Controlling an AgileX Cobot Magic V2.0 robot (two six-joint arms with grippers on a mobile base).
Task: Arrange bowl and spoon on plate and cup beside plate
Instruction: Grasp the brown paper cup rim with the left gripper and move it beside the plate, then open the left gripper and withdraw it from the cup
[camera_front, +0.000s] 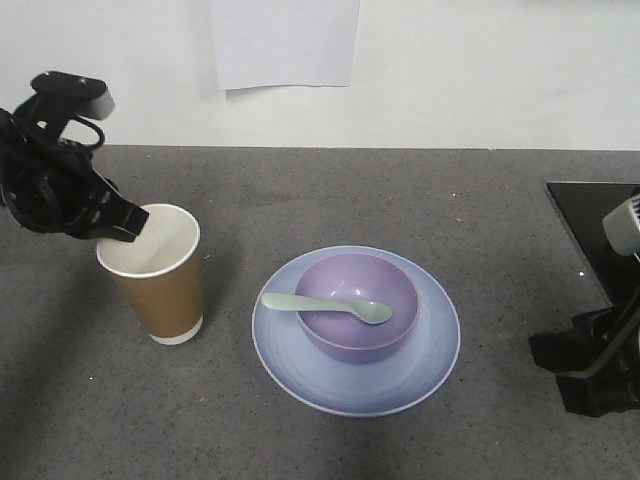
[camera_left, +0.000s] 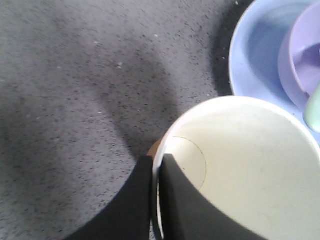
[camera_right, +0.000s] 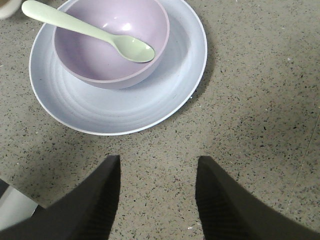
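A speckled grey tabletop (camera_front: 400, 190) runs back to a white wall. At centre, the lavender plastic bowl (camera_front: 357, 305) sits on the round pale blue plate (camera_front: 420, 375), the mint-green spoon (camera_front: 325, 305) lying across it. Left of the plate hangs the tall brown paper cup (camera_front: 155, 275), well apart, its rim pinched by the left gripper (camera_left: 156, 172). The right gripper (camera_right: 157, 192), jaws wide and empty, waits near the plate.

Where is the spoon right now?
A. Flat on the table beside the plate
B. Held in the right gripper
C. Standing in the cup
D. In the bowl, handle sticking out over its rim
D: the spoon lies with its scoop inside the bowl, which sits on the plate, handle resting over the rim.
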